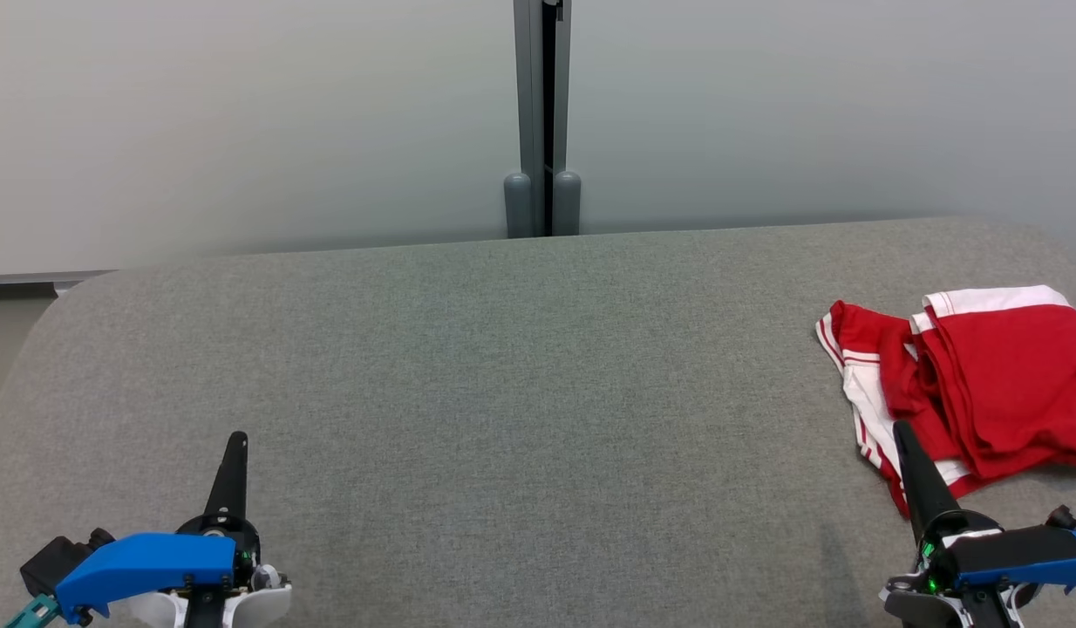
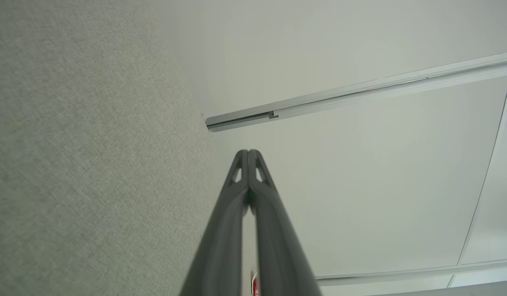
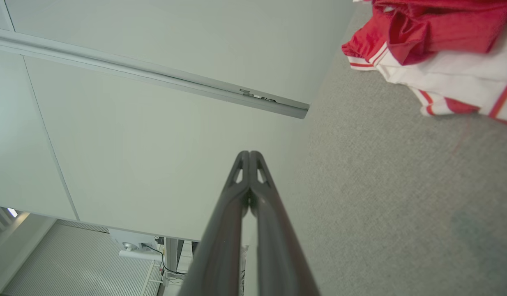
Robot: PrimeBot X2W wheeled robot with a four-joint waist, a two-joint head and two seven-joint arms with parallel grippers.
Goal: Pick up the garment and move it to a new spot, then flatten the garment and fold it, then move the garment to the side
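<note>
A red fabric garment with white striped trim [image 1: 1000,375] is seen folded unevenly at the far right of the grey woven-cloth surface [image 1: 503,392], spread wider across than deep. The right gripper [image 1: 902,432], fingers pressed together on nothing, is placed at the garment's near edge, the cloth lying ahead and slightly rightward. The left gripper [image 1: 237,440], likewise clenched and empty, is found well apart, so the right arm is judged nearer.

Grippers closed, nothing held.
The left gripper [image 1: 234,453] and right gripper [image 1: 906,447] sit low, fingers pressed together, pointing forward.
</note>
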